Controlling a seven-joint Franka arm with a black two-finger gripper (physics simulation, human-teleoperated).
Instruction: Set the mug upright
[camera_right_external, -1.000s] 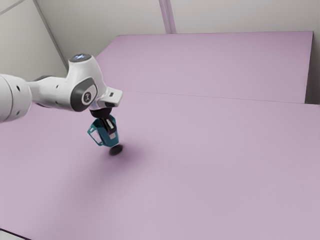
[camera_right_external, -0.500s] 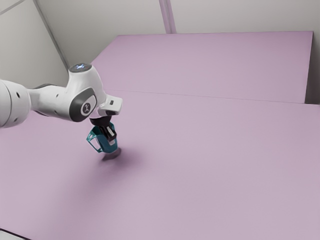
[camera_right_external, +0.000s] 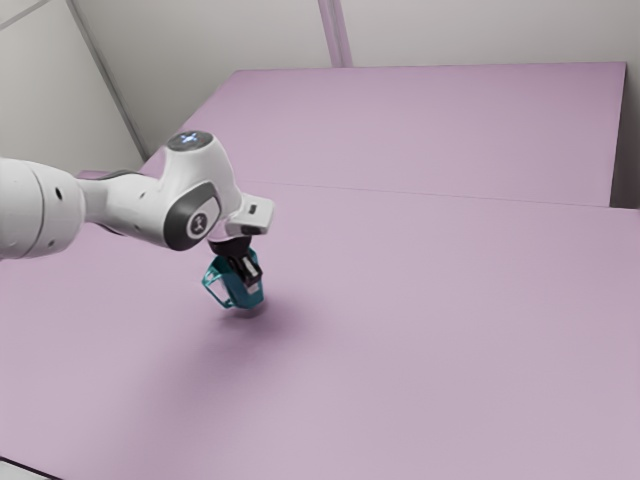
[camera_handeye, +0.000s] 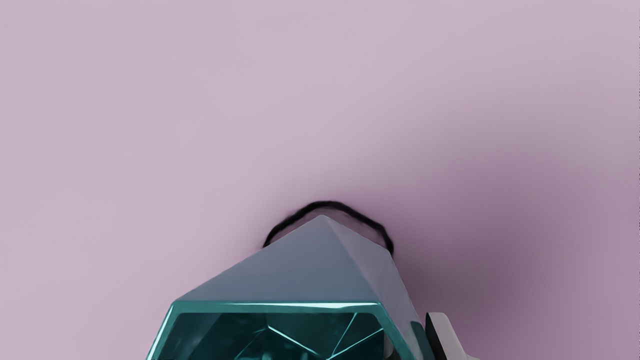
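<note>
My black two-finger gripper (camera_right_external: 249, 277) is pinching the glossy, faceted teal mug (camera_right_external: 236, 293). Mug's mouth-up, low over the flat lavender table (camera_right_external: 450, 350).

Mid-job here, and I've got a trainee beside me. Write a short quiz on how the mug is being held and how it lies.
1. Multiple choice. In the exterior view, toward which side does the handle of the mug stick out?
a) the exterior view's left
b) the exterior view's right
c) straight up
2. True or false: the gripper is shut on the mug.
3. Fill in the blank: the wrist view looks into the mug through its ____.

Key: 1 a; 2 true; 3 opening.
</note>
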